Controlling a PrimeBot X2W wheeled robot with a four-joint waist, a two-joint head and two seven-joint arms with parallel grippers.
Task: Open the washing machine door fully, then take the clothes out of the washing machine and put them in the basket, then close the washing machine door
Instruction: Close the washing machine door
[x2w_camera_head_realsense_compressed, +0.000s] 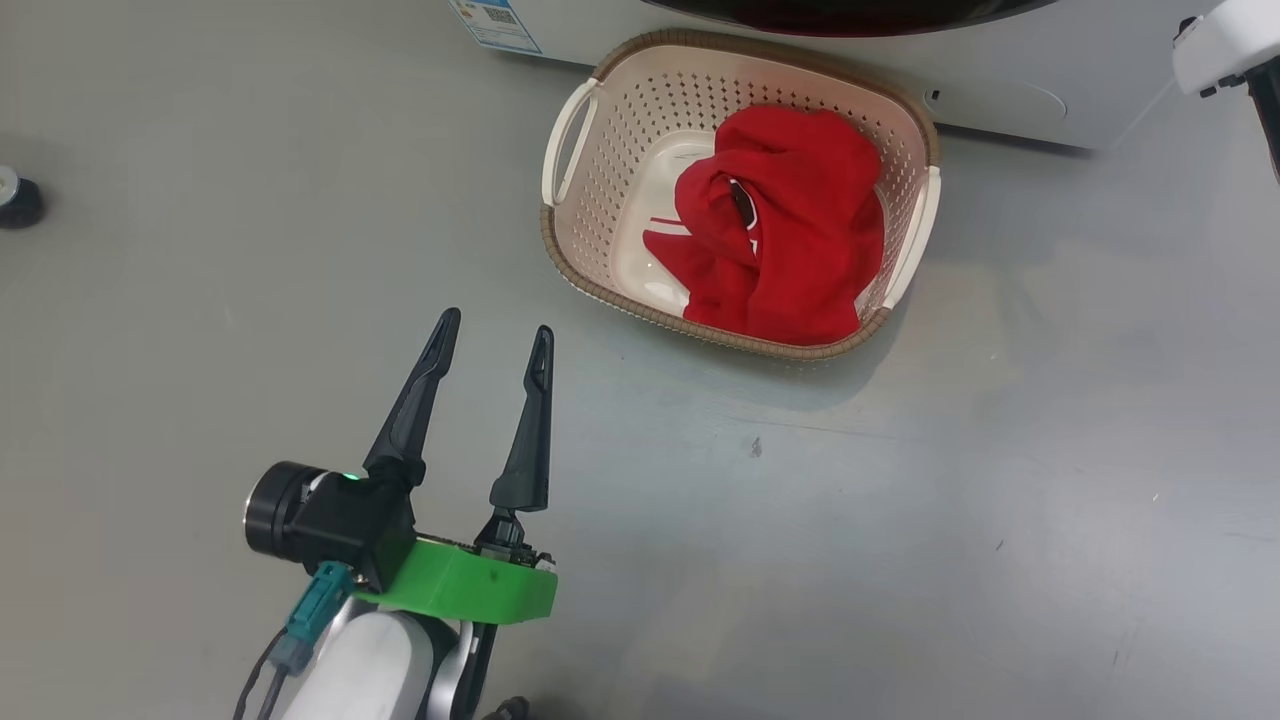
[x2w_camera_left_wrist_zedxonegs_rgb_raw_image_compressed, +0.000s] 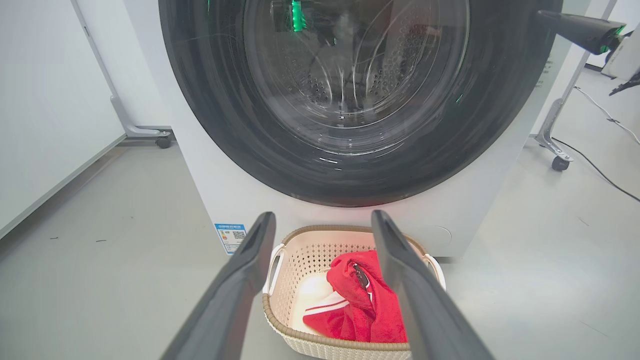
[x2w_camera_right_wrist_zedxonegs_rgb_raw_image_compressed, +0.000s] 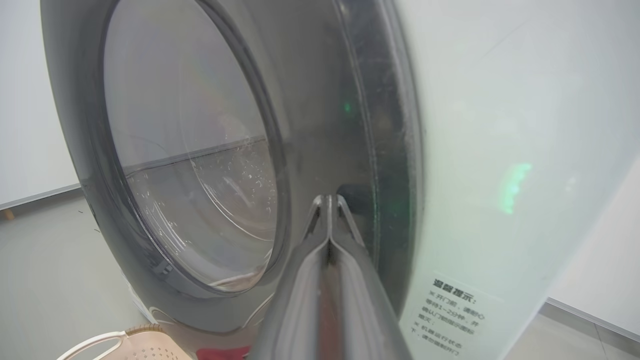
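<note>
Head view shows you the clothes (x2w_camera_head_realsense_compressed: 780, 225) in the basket (x2w_camera_head_realsense_compressed: 640, 130), on the floor (x2w_camera_head_realsense_compressed: 900, 500) against the washing machine (x2w_camera_head_realsense_compressed: 1000, 95). Your left gripper (x2w_camera_head_realsense_compressed: 497, 322) hangs spread and empty. Your right gripper (x2w_camera_right_wrist_zedxonegs_rgb_raw_image_compressed: 327, 200), pressed together, sits at the rim of the washing machine door (x2w_camera_right_wrist_zedxonegs_rgb_raw_image_compressed: 190, 165), which looks shut: nearly finished.

— What colours are you seeing down there?
— The clothes (x2w_camera_head_realsense_compressed: 790, 240) are showing bright red with thin white trim. The basket (x2w_camera_head_realsense_compressed: 640, 110) is looking cream, dotted all over with small holes, a brown woven rim running round it, white handles (x2w_camera_head_realsense_compressed: 918, 235) too.
— And the washing machine (x2w_camera_left_wrist_zedxonegs_rgb_raw_image_compressed: 240, 205)?
— White, its door (x2w_camera_left_wrist_zedxonegs_rgb_raw_image_compressed: 210, 125) shining glossy black, a blue sticker (x2w_camera_head_realsense_compressed: 495, 22) showing on it, grey floor (x2w_camera_head_realsense_compressed: 950, 500) spreading underneath.
</note>
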